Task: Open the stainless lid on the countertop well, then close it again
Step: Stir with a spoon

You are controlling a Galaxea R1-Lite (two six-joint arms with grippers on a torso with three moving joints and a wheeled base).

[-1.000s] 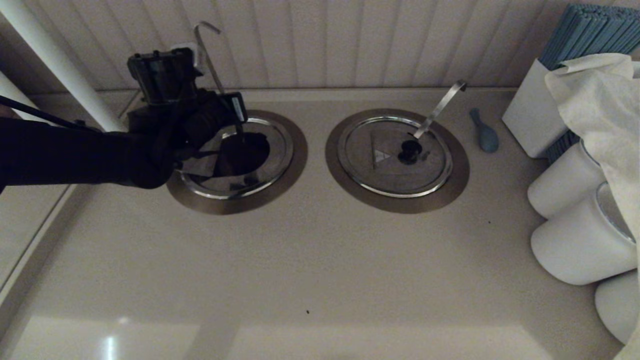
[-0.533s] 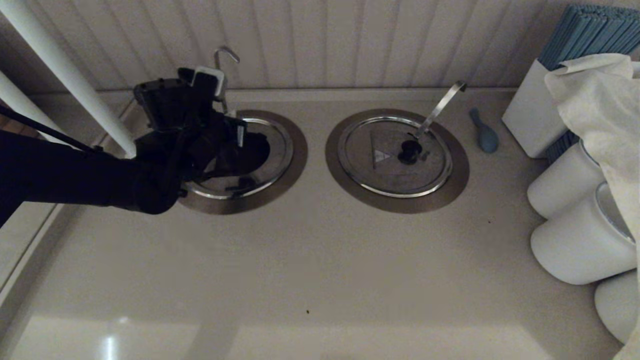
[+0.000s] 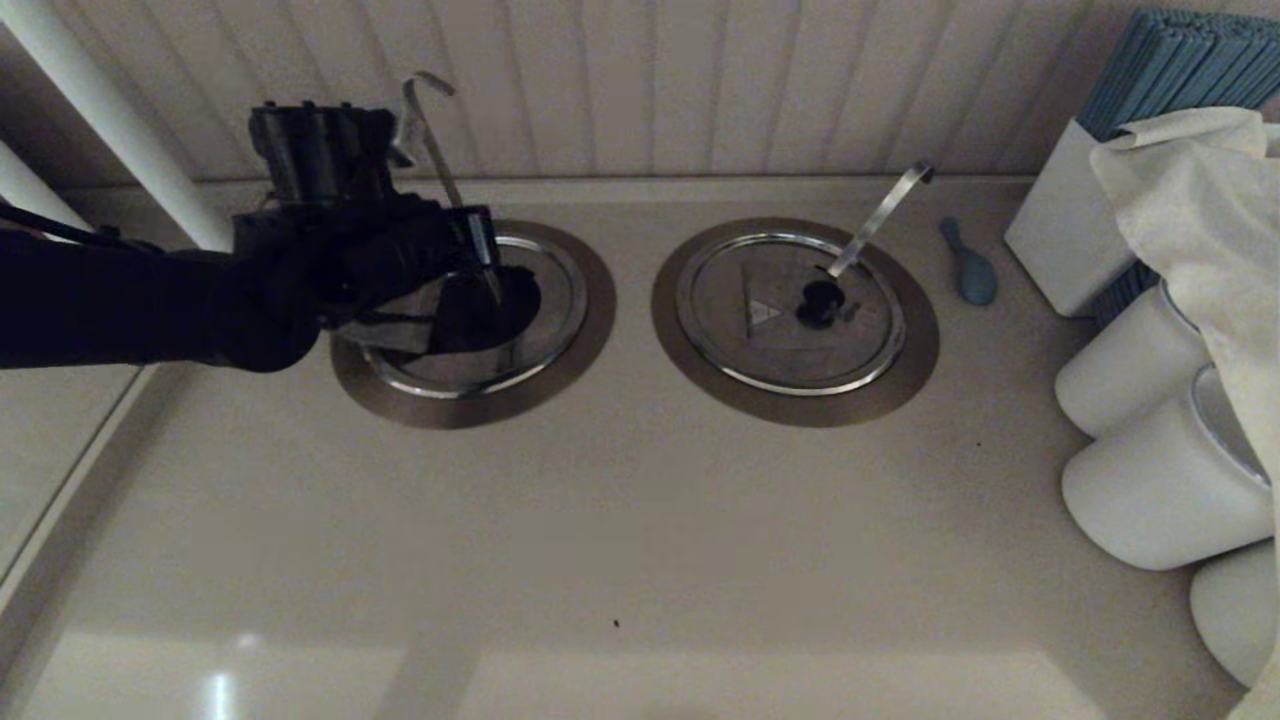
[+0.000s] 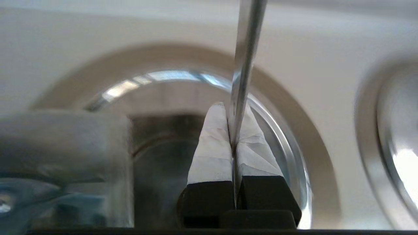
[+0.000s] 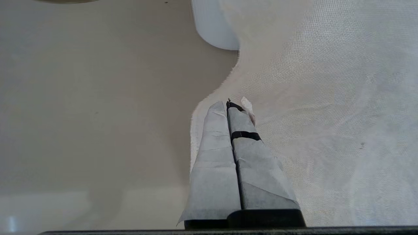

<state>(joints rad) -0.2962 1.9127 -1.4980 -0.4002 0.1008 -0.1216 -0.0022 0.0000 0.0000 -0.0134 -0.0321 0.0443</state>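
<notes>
The countertop well point(image 3: 565, 365) lies at the left, its dark hole point(image 3: 500, 300) partly uncovered. The stainless lid point(image 3: 400, 328) has its half-flap lifted and tilted under my left arm; in the left wrist view the flap point(image 4: 65, 143) is a blurred grey slab. No knob or triangle mark shows on this lid. My left gripper point(image 3: 482, 250) point(image 4: 232, 109) hangs over the hole, shut on the thin hooked handle point(image 3: 430, 130) point(image 4: 246, 49), which runs up between the fingers. My right gripper point(image 5: 227, 105) is shut on nothing over a white cloth point(image 5: 326, 114), out of the head view.
The twin lid point(image 3: 770, 345) is shut on the right well, with a thin slanted handle point(image 3: 880, 215). A blue object point(image 3: 968, 265), a white box point(image 3: 1060, 225), white round containers point(image 3: 1150, 490) and a draped cloth point(image 3: 1200, 190) crowd the right. Wall panelling stands close behind.
The left gripper swung right and down with the hooked handle half a second ago, then came back left and up. The lid flap stays lifted.
</notes>
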